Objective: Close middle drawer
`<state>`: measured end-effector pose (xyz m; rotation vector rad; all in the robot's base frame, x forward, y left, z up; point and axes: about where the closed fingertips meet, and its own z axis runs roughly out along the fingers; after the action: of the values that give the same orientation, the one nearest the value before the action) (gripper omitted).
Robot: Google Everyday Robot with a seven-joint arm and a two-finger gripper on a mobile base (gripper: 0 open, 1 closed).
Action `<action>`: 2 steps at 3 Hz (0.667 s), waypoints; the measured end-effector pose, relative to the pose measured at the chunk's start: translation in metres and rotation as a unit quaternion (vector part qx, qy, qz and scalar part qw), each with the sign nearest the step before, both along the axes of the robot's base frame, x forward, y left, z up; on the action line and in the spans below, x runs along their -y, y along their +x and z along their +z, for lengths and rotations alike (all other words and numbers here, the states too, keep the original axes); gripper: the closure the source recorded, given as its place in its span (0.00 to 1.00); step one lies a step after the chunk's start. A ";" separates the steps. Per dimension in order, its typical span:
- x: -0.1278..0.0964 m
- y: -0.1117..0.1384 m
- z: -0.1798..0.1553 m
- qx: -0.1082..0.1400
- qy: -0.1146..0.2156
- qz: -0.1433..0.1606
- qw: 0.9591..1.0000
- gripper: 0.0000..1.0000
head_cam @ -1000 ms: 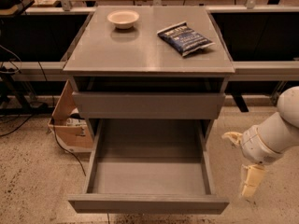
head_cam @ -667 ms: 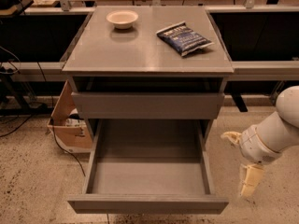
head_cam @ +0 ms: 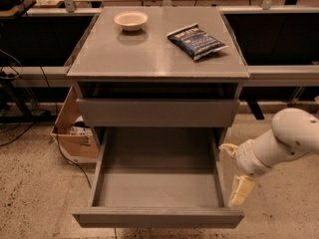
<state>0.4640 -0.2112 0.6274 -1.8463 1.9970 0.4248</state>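
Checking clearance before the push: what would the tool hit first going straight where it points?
The tool points down, beside the right wall of the open middle drawer. It would probably meet the speckled floor first, though depth is unclear.

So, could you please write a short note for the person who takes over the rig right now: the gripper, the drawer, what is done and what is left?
Gripper: low, pointing down, just right of the middle drawer's front right corner; it appears clear of the drawer.
Middle drawer: pulled far out of the cabinet, nothing inside it.
Done: no closing yet.
Left: probably bring the gripper round to the flat front panel and push the drawer in until it is shut.
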 end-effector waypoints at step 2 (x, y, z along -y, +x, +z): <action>-0.023 0.032 -0.077 0.011 0.028 0.030 0.999 0.00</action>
<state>0.4962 -0.1885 0.5505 -1.8730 1.9000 0.4707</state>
